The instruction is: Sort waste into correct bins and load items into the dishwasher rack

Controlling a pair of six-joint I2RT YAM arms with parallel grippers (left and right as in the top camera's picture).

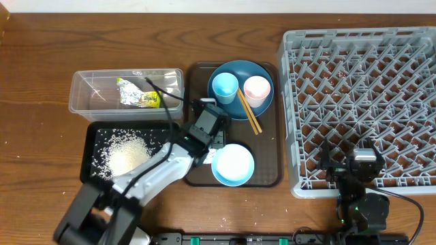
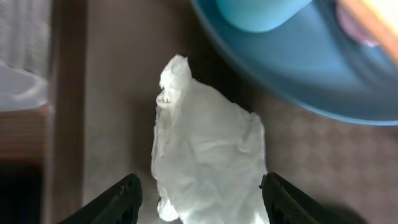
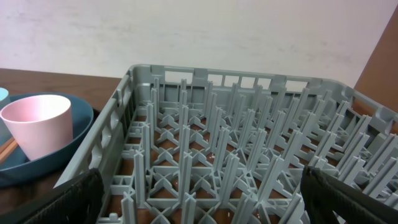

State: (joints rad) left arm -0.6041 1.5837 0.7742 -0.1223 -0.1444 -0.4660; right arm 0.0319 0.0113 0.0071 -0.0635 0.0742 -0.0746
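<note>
Wrapper (image 1: 139,96) is sitting in clear tub (image 1: 85,102), rice (image 1: 126,153) in black tray (image 1: 92,136) — left gripper (image 2: 200,186) is hovering part-open astride tissue (image 2: 208,149) on brown tray (image 1: 269,136), not gripping; right gripper (image 3: 205,199) is gaping wide w/ nothing, rack (image 1: 368,68) sitting empty, blue dish (image 1: 235,71) waiting.

wrapper (image 1: 139,97) in the tub (image 1: 80,102), rice (image 1: 128,158) in the tray (image 1: 92,170) before it. dish (image 1: 262,76), cups (image 1: 225,87) and bowl (image 1: 233,165) lie right of them, rack (image 1: 354,82) farthest right.

No legible text, label, brand or number anywhere; print on the green-and-yellow wrapper (image 1: 139,97) too small to read.
</note>
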